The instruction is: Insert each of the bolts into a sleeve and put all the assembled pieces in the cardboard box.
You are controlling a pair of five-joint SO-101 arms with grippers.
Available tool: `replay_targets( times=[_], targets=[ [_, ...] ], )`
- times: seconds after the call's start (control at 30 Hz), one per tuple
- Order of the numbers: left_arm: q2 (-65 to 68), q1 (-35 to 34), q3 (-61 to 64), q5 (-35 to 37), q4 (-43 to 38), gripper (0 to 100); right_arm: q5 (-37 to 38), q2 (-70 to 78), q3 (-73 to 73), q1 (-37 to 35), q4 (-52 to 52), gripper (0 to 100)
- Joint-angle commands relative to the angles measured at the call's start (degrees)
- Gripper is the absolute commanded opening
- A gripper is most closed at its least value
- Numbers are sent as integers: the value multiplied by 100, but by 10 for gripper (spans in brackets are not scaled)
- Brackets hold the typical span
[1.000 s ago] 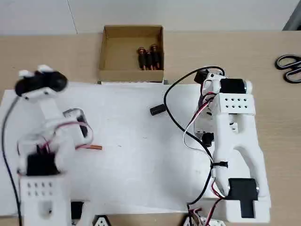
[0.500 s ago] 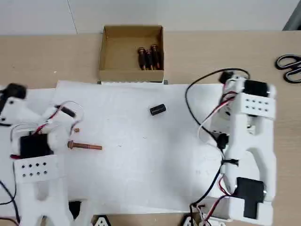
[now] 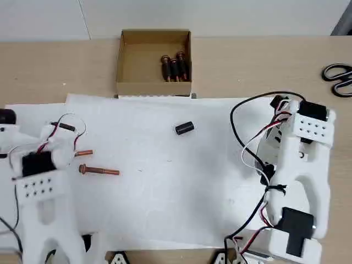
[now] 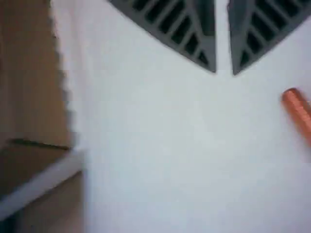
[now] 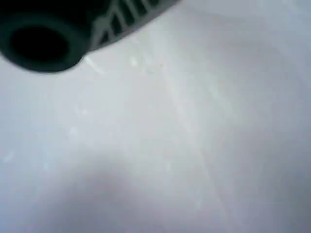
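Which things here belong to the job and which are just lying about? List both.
Job: bolt; copper rod beside it; black sleeve; cardboard box; assembled pieces inside it.
Lying about: scissors; white paper sheet.

We see a brown cardboard box (image 3: 125, 60), copper-and-black assembled pieces (image 3: 174, 67), copper bolts (image 3: 99, 171), a black sleeve (image 3: 185, 128), white paper (image 3: 165, 198) and a tan table (image 3: 55, 66). We find the left gripper (image 4: 224, 73) dark grey, ribbed with slats. The scissors (image 3: 338, 80) are black.
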Motion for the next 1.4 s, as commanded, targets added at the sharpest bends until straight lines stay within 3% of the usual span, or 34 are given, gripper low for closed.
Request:
replay_targets(
  times=[0.0, 0.23, 0.43, 0.67, 1.07, 1.37],
  targets=[
    [774, -44, -716, 35, 431, 11, -70, -312, -18, 57, 31, 3],
    [2400, -35, -2712, 352, 1899, 10, -70, -1200, 123, 40, -31, 3],
    [3086, -44, -3380, 457, 2479, 12, -44, -1648, 343, 40, -31, 3],
    [3437, -369, -3371, 431, 2585, 117, -26, -1701, 853, 57, -312, 3],
    [4387, -703, -3407, 273, 2532, 118, -53, -1701, 879, 40, -347, 3],
    [4712, -826, -3433, 264, 1952, 119, -53, -1701, 879, 40, -295, 3]
  ],
)
